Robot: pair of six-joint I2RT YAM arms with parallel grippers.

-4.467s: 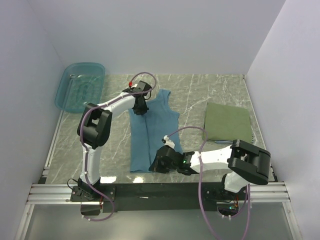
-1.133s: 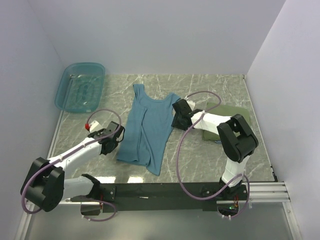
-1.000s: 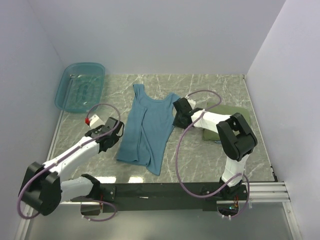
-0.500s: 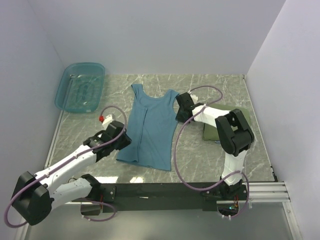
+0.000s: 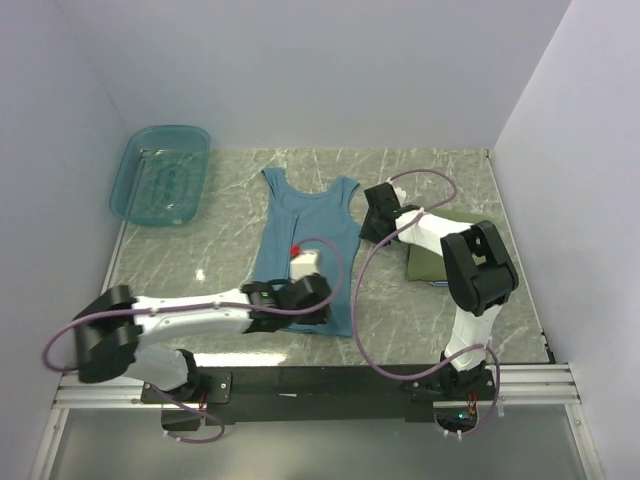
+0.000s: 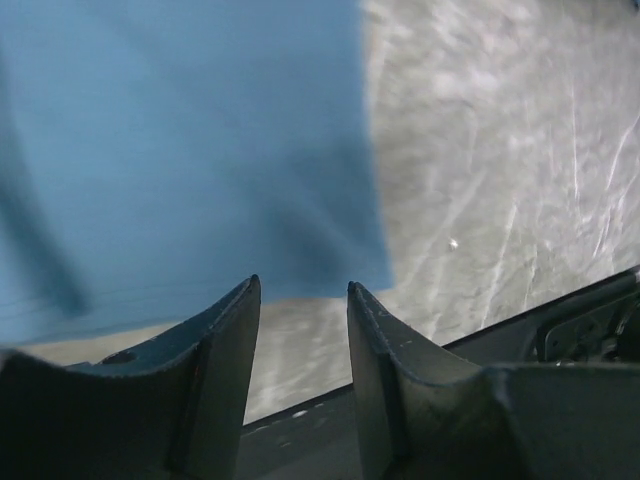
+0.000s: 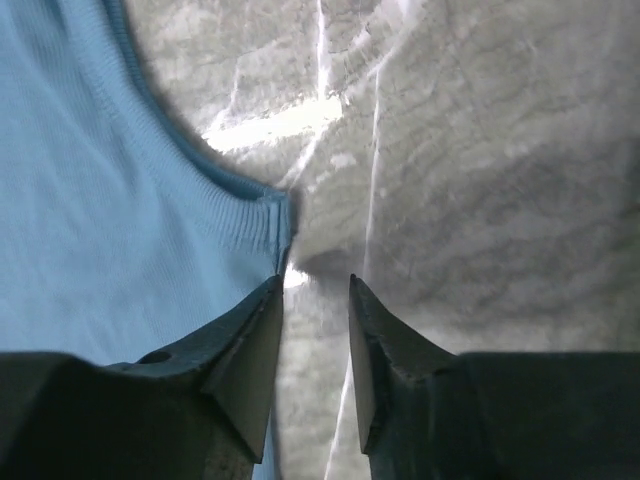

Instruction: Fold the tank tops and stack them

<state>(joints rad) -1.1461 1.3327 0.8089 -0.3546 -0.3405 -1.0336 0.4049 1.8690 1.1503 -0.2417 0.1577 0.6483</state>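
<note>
Our left gripper (image 6: pixel 303 285) and right gripper (image 7: pixel 315 280) are both released and empty at the edges of the teal tank top (image 5: pixel 305 235), which lies flat and unfolded between them, while the olive tank top (image 5: pixel 422 266) sits folded on the right gripper's outer side, so we judge that this fold and the stacking are not yet done.

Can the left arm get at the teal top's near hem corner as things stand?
Likely yes. The left gripper sits just short of the teal tank top at its hem corner, jaws apart and empty, with only table surface between.
</note>
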